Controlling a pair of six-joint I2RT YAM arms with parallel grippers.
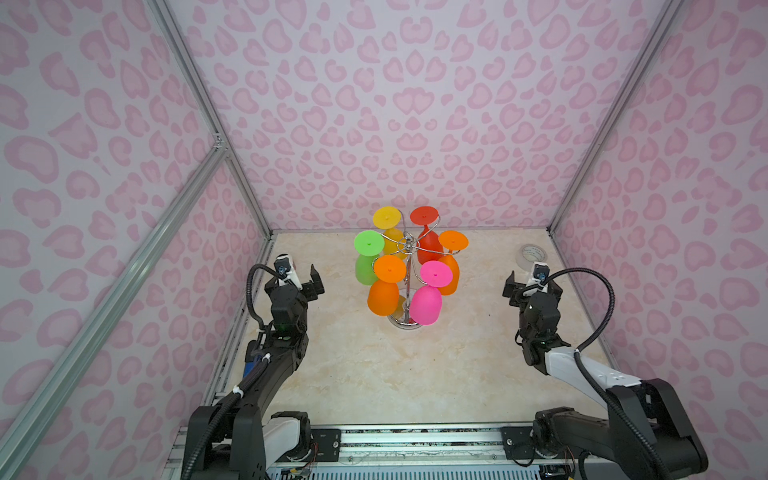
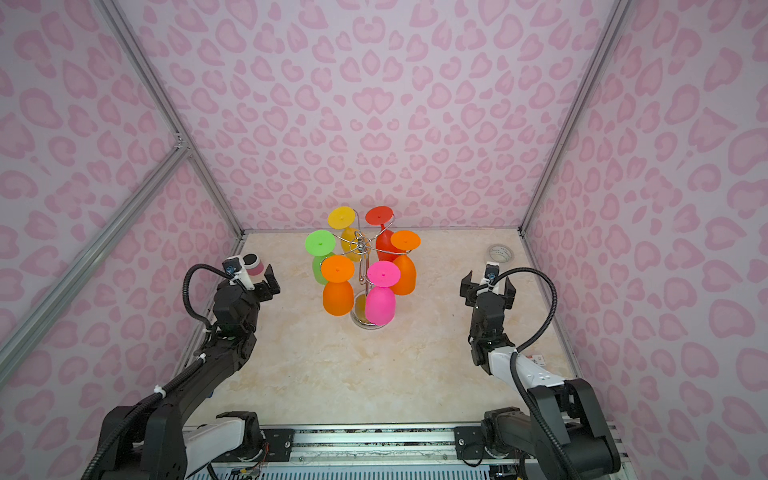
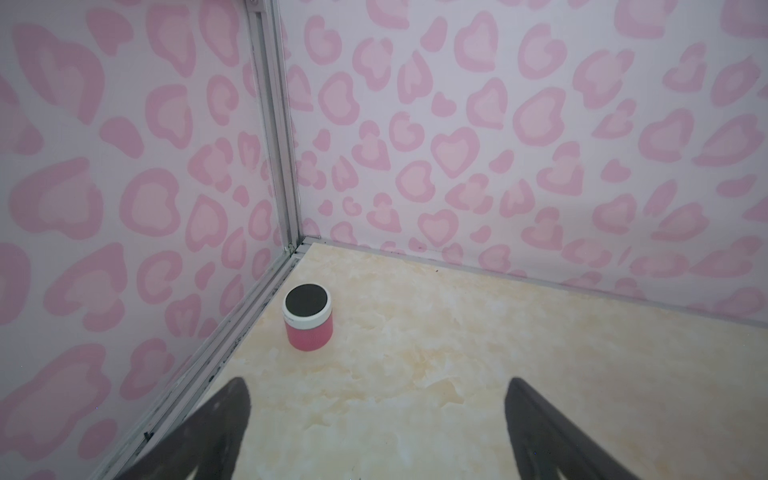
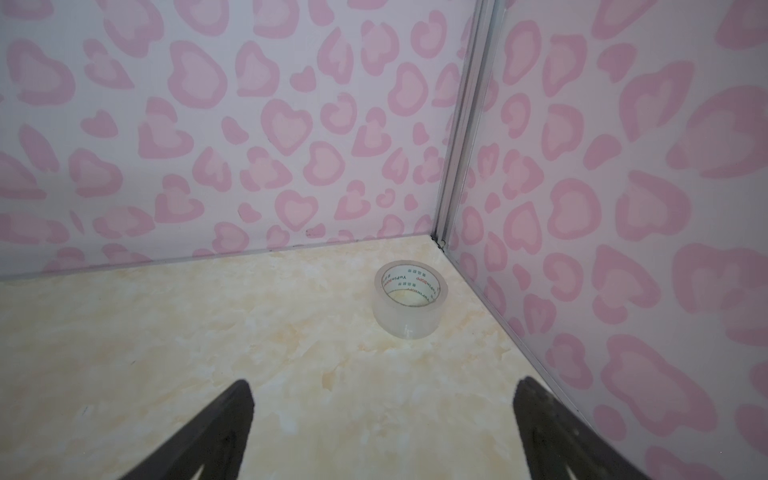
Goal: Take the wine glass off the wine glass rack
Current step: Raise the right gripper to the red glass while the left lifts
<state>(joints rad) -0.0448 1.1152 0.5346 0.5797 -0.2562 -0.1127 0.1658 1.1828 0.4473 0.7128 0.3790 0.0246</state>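
Note:
The chrome wine glass rack stands on its round base at the middle back of the table in both top views. Several coloured wine glasses hang upside down from its arms: pink and orange nearest, green at left, yellow and red behind, another orange at right. My left gripper is open and empty, left of the rack. My right gripper is open and empty, right of it. Neither wrist view shows the rack.
A pink jar with a white rim and black lid stands by the left wall, just beyond my left gripper. A clear tape roll lies in the back right corner. Pink patterned walls with aluminium frame posts close in three sides.

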